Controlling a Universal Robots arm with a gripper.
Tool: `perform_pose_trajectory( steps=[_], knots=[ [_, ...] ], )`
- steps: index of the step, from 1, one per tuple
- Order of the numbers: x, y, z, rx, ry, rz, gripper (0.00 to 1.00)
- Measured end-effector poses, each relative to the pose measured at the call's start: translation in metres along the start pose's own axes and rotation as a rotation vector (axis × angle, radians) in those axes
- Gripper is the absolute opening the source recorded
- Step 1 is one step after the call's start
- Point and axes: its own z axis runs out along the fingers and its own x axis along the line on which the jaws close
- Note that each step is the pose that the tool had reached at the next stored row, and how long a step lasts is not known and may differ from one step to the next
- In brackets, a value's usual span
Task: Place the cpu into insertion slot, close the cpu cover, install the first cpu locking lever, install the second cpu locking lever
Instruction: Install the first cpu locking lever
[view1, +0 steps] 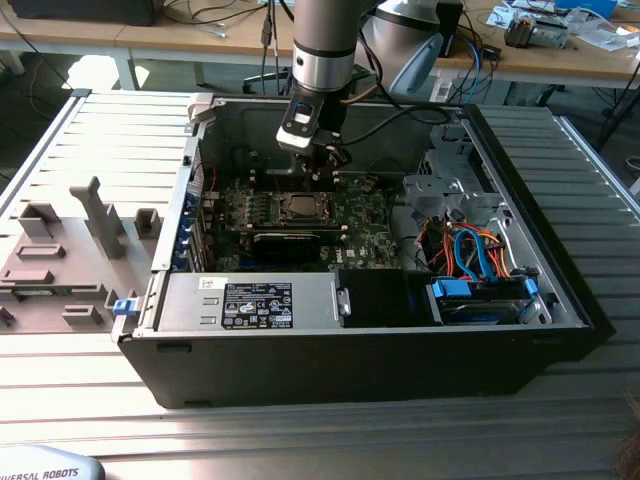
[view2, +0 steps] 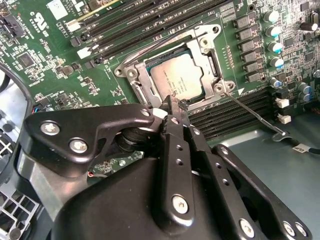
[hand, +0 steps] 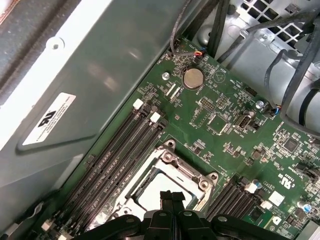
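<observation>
Claw (view2: 172, 107) of black metal is hanging low inside the open black computer case (view1: 350, 370), which is lying on its side on the ribbed grey worktop (view1: 80, 420). Its two fingers are pressing flat together, and nothing is sitting between them.

In both wrist views the small square cpu with the silver-grey top (view2: 180, 77) is lying flat in its slot on the green circuit board (view2: 50, 75). The thin silvery metal cpu cover (view2: 209, 65) is lying down around it like a picture frame, so the shiny top is showing through the open middle (it looks shut, though I am only judging that from how flat it is sitting).

In the second wrist view the claw tip is sitting right at the near edge of the cover, and the cpu is lying just past the tip. I cannot tell if the tip is touching the frame.

A thin metal lever (view2: 255, 112) is sticking out from the corner of the cover nearest the tip. Its long line is running away from the slot, slanting off to one side of the claw.
</observation>
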Motion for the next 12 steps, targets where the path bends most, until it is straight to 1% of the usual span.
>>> perform_pose_trajectory(
  steps=[4, 12],
  knots=[
    [0.0000, 0.0000, 0.0000, 0.0000, -0.0002, -0.020, 0.11],
    [0.0000, 0.0000, 0.0000, -0.0001, -0.0004, -0.040, 0.11]
  ],
)
